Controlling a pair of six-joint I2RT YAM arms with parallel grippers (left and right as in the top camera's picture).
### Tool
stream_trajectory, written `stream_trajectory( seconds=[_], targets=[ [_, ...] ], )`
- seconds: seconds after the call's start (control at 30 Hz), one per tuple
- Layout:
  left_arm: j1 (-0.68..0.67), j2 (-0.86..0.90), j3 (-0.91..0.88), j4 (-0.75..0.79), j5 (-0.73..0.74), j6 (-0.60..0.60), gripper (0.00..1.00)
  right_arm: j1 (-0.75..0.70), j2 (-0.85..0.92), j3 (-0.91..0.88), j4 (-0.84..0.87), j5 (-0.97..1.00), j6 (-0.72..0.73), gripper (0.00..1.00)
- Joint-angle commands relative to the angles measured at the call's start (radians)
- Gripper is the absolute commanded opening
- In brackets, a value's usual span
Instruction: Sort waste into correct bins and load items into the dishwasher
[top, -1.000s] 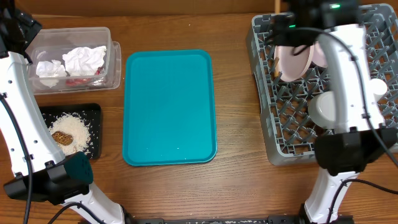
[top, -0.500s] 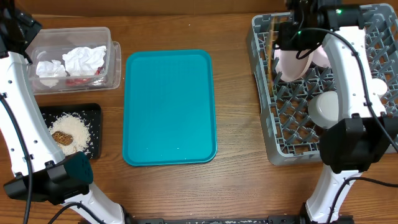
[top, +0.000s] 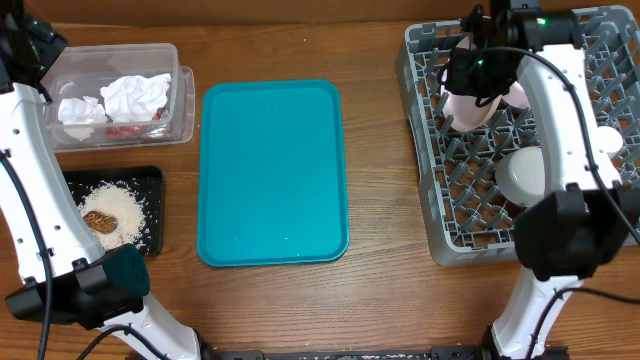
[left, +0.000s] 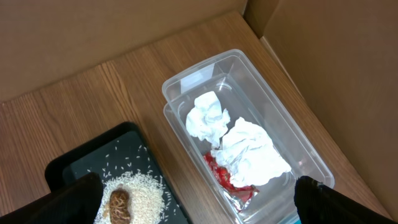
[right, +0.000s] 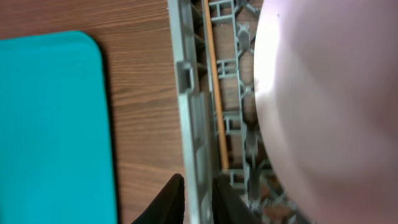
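Observation:
The grey dishwasher rack (top: 425, 150) stands at the right, and a large pale pink plate (top: 470, 108) leans on edge among its pegs. My right gripper (right: 198, 196) hovers over the rack's left wall (right: 189, 124). Its jaws are slightly open with nothing between them, and the plate (right: 329, 112) is beside them on the right. A round bowl (top: 520, 175) and a white cup (top: 607, 140) also sit in the rack. My left gripper (left: 199, 208) hangs wide open above the clear tub (left: 186, 74), which holds napkins (left: 249, 149) and a red wrapper (left: 221, 174). The black tray (left: 81, 162) holds rice crumbs (left: 137, 193) and a biscuit piece (left: 118, 204).
A large teal tray (top: 272, 170) lies in the middle of the wooden table. A thin wooden stick (right: 214, 93) lies in the rack along its left wall. Cardboard walls (left: 323, 74) stand behind and beside the tub.
My right gripper's jaws have parted a little, and it has shifted slightly toward the near side over the plate, which stays in the rack. The left arm has not moved.

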Motion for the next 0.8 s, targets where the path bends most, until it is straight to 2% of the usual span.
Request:
stream_trajectory(
  seconds=[0.0,0.17,0.3,0.5,0.6,0.7,0.77],
  targets=[
    [-0.010,0.007,0.000,0.001,-0.005,-0.016,1.00,0.005,-0.192,0.008,-0.039,-0.032,0.066,0.20],
    [-0.010,0.007,0.000,0.001,-0.005,-0.016,1.00,0.015,-0.364,0.008,-0.161,-0.043,0.167,0.20],
    [-0.010,0.007,0.000,0.001,-0.005,-0.016,1.00,0.078,-0.488,0.006,-0.241,0.061,0.232,0.20],
    [-0.010,0.007,0.000,0.001,-0.005,-0.016,1.00,0.286,-0.659,0.006,-0.359,0.346,0.422,0.20],
    [-0.010,0.007,0.000,0.001,-0.005,-0.016,1.00,0.423,-0.753,-0.040,-0.360,0.465,0.506,0.21],
    [-0.010,0.007,0.000,0.001,-0.005,-0.016,1.00,0.531,-0.866,-0.157,-0.360,0.571,0.606,0.24],
    [-0.010,0.007,0.000,0.001,-0.005,-0.017,1.00,0.580,-0.944,-0.269,-0.359,0.603,0.665,0.35]
  ],
)
